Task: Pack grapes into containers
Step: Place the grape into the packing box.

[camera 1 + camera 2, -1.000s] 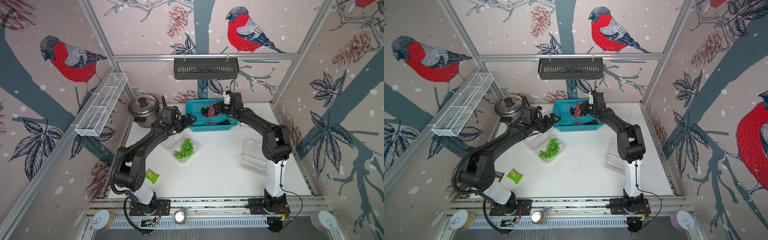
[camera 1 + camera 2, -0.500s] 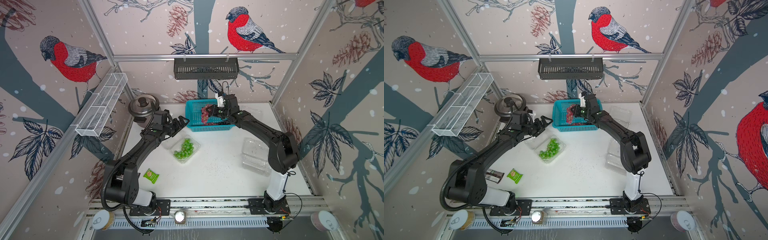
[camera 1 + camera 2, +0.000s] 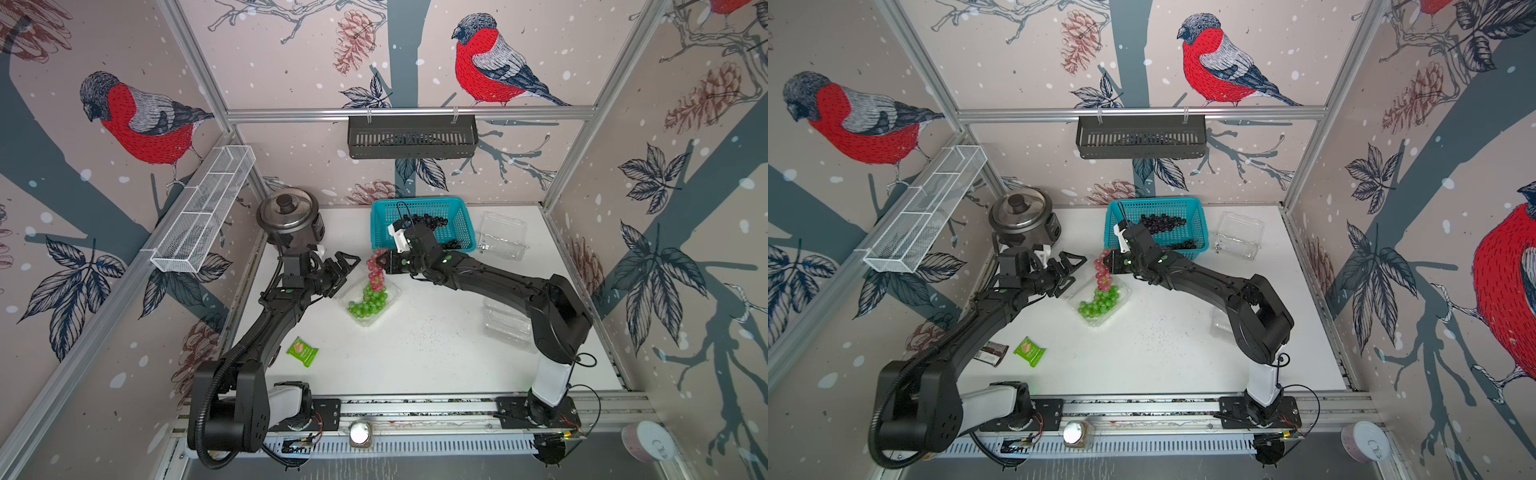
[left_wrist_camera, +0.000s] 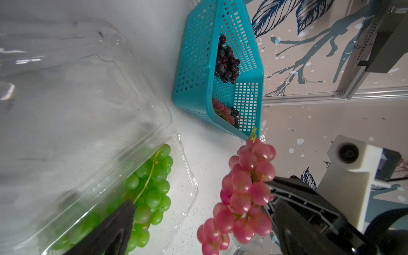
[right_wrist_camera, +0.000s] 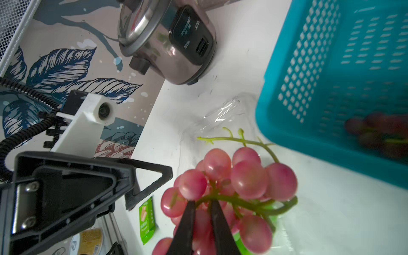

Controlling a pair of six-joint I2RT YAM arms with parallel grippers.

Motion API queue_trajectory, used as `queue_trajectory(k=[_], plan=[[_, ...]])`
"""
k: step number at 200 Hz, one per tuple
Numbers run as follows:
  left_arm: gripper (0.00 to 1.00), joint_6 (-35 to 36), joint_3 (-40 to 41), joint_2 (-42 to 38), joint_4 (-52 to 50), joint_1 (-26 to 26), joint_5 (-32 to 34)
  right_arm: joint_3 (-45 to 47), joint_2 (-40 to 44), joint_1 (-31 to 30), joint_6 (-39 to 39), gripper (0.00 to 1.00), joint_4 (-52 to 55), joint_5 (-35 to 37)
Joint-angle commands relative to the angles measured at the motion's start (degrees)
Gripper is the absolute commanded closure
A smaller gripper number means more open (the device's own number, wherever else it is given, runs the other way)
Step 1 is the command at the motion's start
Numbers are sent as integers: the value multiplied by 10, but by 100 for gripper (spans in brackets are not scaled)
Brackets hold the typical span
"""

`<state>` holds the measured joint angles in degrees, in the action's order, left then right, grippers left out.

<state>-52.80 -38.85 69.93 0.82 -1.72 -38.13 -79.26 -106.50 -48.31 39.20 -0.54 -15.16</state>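
Far out past the left gripper's side, wire shelf (image 3: 203, 212) on the wall, off the table (image 3: 415, 374)

Rice cooker (image 3: 289, 218) right behind the left gripper (image 3: 345, 271), close but apart

Left gripper well above the table, jaws wide, holding nothing. It sits just beside the open container (image 3: 365, 322) on the lid side; the clear lid (image 4: 77, 99) is raised and stands between this gripper and the fruit

Back along the left arm, toward its base: green snack packet (image 3: 302, 352) flat on the table, and a dark wrapper (image 3: 992, 353) partly under the arm in a top view

Green grapes (image 3: 368, 301) lie in the open container, between the two grippers and lower than both; also clear in the left wrist view (image 4: 152, 183)

Red bunch (image 3: 376, 270) hangs from the right gripper (image 3: 384, 264) over the container's far end, just above the green grapes; cannot tell if the lowest red grapes touch them. Nothing between the bunch and the open tray

Right gripper narrow, tips pinched on the red bunch's green stem, seen close in the right wrist view (image 5: 202, 202), grapes (image 5: 242, 178) bunched round the tips. Its tips face the left gripper, near it, not touching

Teal basket (image 3: 419, 205) just behind the right gripper, wrist camera over its front rim. Dark grapes (image 3: 428, 220) inside; left wrist view also shows a few red ones (image 4: 220, 110) at one end

Empty container (image 3: 500, 235) beyond the basket, well off from the right gripper. Third container (image 3: 505, 328) back by the right arm's elbow, partly hidden under it
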Motion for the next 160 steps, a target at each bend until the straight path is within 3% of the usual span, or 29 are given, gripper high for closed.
queue_trajectory(k=[1,80,160], plan=[[2,-13,22,-18,24,14,-33,9,-10,-24,27,85,-36,22],[2,-7,67,-62,10,50,-48,19,-59,-74,61,85,-58,40],[2,-4,83,-57,16,51,-51,6,-106,-76,64,84,-44,73]])
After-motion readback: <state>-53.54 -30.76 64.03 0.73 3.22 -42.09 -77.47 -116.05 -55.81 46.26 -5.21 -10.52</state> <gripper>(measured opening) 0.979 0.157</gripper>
